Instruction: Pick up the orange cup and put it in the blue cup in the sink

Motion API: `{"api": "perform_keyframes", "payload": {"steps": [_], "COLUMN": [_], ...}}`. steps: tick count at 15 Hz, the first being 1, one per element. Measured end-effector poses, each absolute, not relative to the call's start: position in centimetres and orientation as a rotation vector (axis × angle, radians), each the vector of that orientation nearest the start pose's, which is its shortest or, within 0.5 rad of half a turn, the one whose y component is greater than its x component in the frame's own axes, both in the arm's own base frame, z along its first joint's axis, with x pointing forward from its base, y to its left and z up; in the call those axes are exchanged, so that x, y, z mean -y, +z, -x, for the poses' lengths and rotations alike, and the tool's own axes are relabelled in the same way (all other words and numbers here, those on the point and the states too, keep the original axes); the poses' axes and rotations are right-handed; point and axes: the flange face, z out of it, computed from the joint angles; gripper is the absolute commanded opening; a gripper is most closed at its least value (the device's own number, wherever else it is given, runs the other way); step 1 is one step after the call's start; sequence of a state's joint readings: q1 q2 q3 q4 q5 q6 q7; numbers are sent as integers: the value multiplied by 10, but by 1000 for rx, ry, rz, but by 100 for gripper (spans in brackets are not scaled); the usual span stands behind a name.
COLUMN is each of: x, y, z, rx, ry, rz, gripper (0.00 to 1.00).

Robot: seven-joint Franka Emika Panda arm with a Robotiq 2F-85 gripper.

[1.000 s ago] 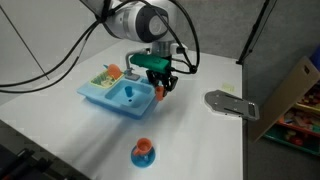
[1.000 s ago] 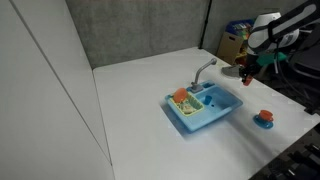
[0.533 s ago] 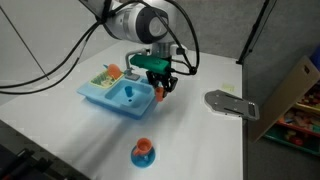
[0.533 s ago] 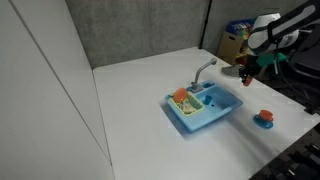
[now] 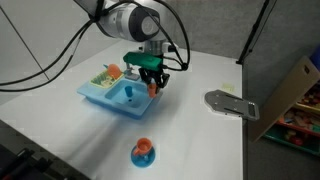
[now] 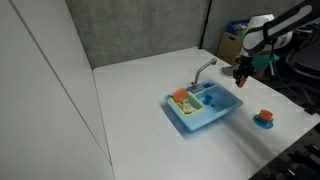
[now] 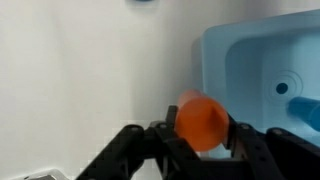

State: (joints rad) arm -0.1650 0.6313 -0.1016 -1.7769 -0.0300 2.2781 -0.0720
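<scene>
A: Materials, nearest first?

B: In the wrist view, dark hard-edged fingers [image 7: 240, 140] are seen closest, rather blurred. Between them a smooth, rounded orange cup [image 7: 203, 120] is noted, plastic by its look. Beyond it lies the light blue moulded sink [image 7: 215, 60], with rounded corners and a small round drain [image 7: 283, 87]. A darker blue shape [image 7: 306, 112] inside the basin is cut off by the frame edge and cannot be identified. The table [image 5: 210, 140] is recorded as plain, matt and white.

A: And the gripper [image 7: 203, 133]?

B: It is closed narrowly around the orange cup, one finger pressed to each side. Nothing else is touched. In an exterior view it [image 5: 152, 86] is seen in the air at one end of the sink [image 5: 105, 100], clear of the table.

A: Position and heading of the cup?

B: It is held just beside the sink's outer wall, over the rim edge. A round face is turned to the wrist camera, so the long axis runs along that line of sight. Rim or base cannot be told through the blur.

A: Farther off?

B: A flat grey plate [image 5: 230, 104] is noted on the table, well apart from the sink.
</scene>
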Motion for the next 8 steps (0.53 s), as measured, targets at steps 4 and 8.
{"api": "perform_keyframes", "payload": {"steps": [4, 8], "x": [134, 100], "y": [196, 198], "z": [-631, -636], "rx": [-142, -23], "ry": [203, 143], "rz": [3178, 3174], "gripper": [16, 16]}}
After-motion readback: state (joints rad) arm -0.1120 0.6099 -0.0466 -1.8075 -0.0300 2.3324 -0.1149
